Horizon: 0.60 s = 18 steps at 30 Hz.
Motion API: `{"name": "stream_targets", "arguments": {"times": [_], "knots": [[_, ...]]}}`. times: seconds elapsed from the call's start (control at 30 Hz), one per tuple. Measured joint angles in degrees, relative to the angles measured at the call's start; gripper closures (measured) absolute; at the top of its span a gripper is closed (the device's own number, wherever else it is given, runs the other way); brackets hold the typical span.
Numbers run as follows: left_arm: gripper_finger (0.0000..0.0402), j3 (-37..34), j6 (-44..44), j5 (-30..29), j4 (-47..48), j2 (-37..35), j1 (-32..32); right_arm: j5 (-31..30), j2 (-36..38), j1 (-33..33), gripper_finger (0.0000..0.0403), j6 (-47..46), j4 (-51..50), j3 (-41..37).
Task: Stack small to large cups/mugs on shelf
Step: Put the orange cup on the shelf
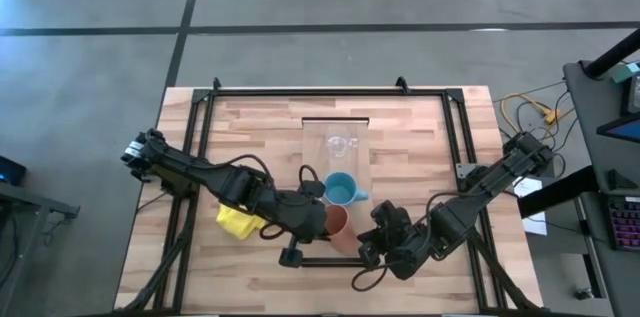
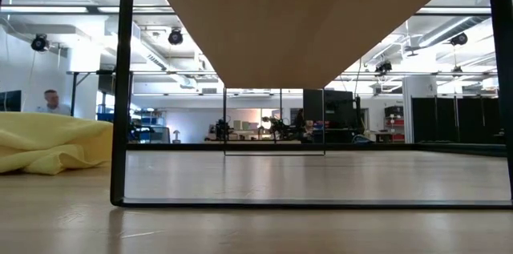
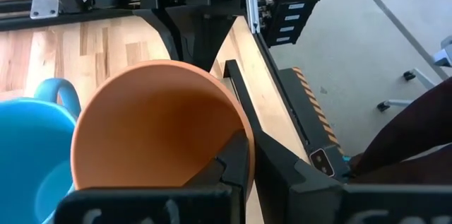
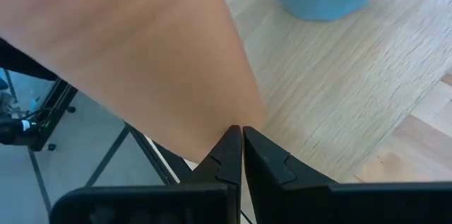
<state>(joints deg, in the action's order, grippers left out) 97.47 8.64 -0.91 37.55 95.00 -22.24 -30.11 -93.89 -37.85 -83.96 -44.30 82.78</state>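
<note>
Left end effector has its fingers together on the rim of the orange-brown cup: in the left wrist view one dark finger lies against the inside of the cup wall, and the thin wall appears pinched between the pair. Right end effector sits just on the other side of that cup, fingers together with nothing between them, tips close to or touching its outer wall; contact cannot be settled.

The orange-brown cup has no handle, tapers toward its base and looks matte, like plastic or glazed clay. It should be light and stiff, but a rim pinch lets it swing or slip, so a slow carry would suit it. Right beside the left end effector stands the light-blue mug, wider in the mouth, glossy, with a handle; its rim or the handle would serve as a hold. Farther out, beyond the blue mug, the clear glass mug stands on the shelf, the pale board running away from both end effectors. Glass is the heaviest, slickest and most breakable of the three, best taken across the rim or by its handle and set down gently.

Behind the left end effector, a yellow cloth lies crumpled on the desk.
</note>
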Motion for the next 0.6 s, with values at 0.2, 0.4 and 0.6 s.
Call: {"name": "stream_targets", "arguments": {"times": [0.2,0.4,0.6], "knots": [[0.0402,-0.14,-0.02,0.00,-0.12,-0.07,0.00,0.02,0.00,0.14,0.0394,-0.02,0.12,0.00],[0.0402,-0.27,-0.04,0.13,-0.24,0.22,-0.02,-0.02,0.00,0.45,0.0394,0.20,1.22,-0.02],[0.0402,-0.37,-0.04,0.12,-0.54,0.43,0.00,-0.18,-1.15,0.79,0.0394,0.46,2.06,-0.02]]}}
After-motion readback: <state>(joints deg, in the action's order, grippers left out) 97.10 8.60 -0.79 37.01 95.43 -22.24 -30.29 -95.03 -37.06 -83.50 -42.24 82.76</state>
